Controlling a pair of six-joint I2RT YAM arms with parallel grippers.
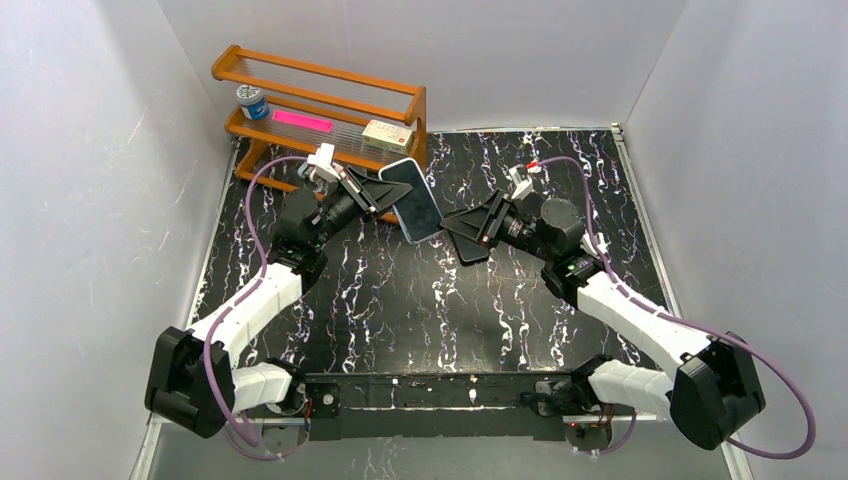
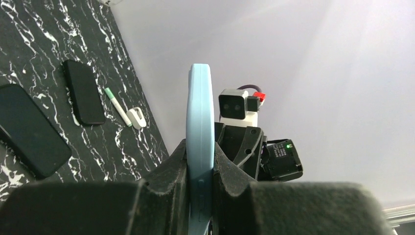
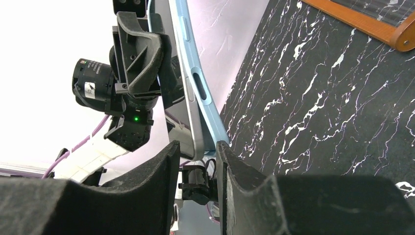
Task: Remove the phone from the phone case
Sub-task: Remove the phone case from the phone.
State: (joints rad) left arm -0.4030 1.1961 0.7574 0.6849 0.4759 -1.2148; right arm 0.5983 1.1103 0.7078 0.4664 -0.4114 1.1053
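Note:
The phone (image 1: 416, 205), dark screen up, sits in a light-blue phone case (image 2: 200, 117) and is held in the air over the back of the table. My left gripper (image 2: 200, 155) is shut on the case's long edge, pads on both faces. My right gripper (image 3: 197, 148) comes from the right with its jaws a little apart. The lower corner of the phone (image 3: 188, 128) stands right at its fingertips. There the blue phone case (image 3: 208, 105) bows slightly away from the phone's silver edge. Neither right pad clearly presses on it.
A wooden rack (image 1: 322, 103) with a jar (image 1: 252, 101), a pink strip and a small box stands at the back left, just behind the phone. Two black phones (image 2: 84, 93) (image 2: 30, 131), a pen (image 2: 116, 106) and a small white piece (image 2: 137, 118) lie on the marble table.

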